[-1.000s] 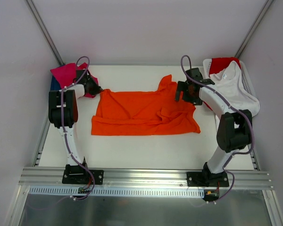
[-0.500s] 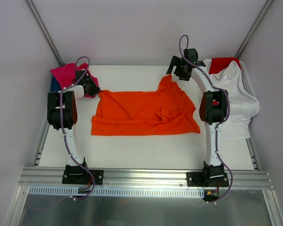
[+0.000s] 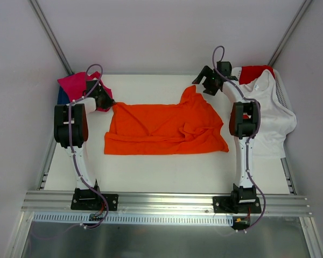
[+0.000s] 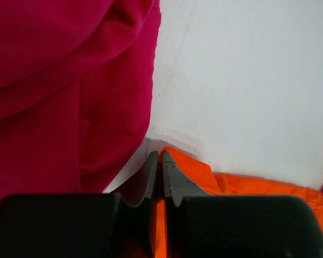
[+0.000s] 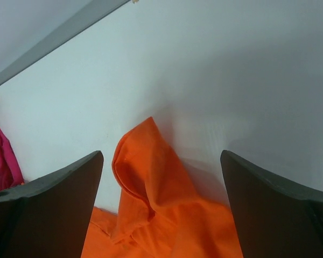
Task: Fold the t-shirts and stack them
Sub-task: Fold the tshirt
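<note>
The bright orange t-shirt [image 3: 161,129] lies spread across the middle of the white table [image 3: 151,172], partly folded, with one sleeve tip [image 3: 190,90] pointing to the back. My left gripper [image 3: 111,103] is shut on its far left corner; in the left wrist view orange cloth [image 4: 226,185] is pinched between the jaws of that gripper [image 4: 161,161]. My right gripper [image 3: 202,85] hovers open just behind the sleeve tip. In the right wrist view the raised orange sleeve [image 5: 145,177] sits between the wide-apart fingers of the right gripper [image 5: 161,166], untouched.
A magenta-pink t-shirt [image 3: 75,85] over a dark blue one [image 3: 61,97] lies at the back left, right beside my left gripper. A white plastic basket [image 3: 282,88] at the back right holds a white t-shirt [image 3: 269,110] and a red one [image 3: 254,72].
My right arm has swung from over the shirt's right side to the back of the table, behind the sleeve tip, staying open. The left gripper and the shirt have barely moved.
</note>
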You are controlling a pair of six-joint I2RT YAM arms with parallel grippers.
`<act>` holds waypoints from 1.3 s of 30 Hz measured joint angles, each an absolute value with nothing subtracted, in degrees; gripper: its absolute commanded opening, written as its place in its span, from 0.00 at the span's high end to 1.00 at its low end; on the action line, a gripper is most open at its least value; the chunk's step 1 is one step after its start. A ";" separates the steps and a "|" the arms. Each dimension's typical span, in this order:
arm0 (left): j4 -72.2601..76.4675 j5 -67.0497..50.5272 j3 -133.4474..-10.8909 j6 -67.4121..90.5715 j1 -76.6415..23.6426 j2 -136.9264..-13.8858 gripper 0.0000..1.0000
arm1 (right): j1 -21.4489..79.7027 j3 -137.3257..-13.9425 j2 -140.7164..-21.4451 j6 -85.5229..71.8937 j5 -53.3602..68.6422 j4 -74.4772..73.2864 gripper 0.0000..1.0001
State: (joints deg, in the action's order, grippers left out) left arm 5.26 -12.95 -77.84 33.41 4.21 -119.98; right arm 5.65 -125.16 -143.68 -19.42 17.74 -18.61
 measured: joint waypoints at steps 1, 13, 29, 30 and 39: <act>5.28 -12.95 -77.84 33.41 4.23 -119.98 1.00 | 5.67 -125.16 -143.94 -19.75 18.15 -17.93 0.07; 5.32 -13.47 -77.84 33.41 4.60 -119.98 1.00 | 6.33 -125.40 -147.35 -24.34 22.24 -12.32 0.63; 6.96 -14.31 -76.38 33.47 4.97 -119.59 1.00 | 7.14 -125.05 -149.12 -25.50 22.52 -11.81 1.00; 7.64 -14.33 -75.46 33.47 4.99 -119.33 1.00 | 7.09 -124.68 -149.03 -25.47 22.61 -11.20 1.00; 8.27 -14.94 -76.47 33.69 5.37 -119.17 1.00 | 6.98 -122.85 -146.58 -22.92 22.70 -9.87 1.00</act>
State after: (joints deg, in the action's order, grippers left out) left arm 8.27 -14.94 -76.47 33.69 5.37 -119.17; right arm 6.98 -122.85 -146.58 -22.92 22.70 -9.87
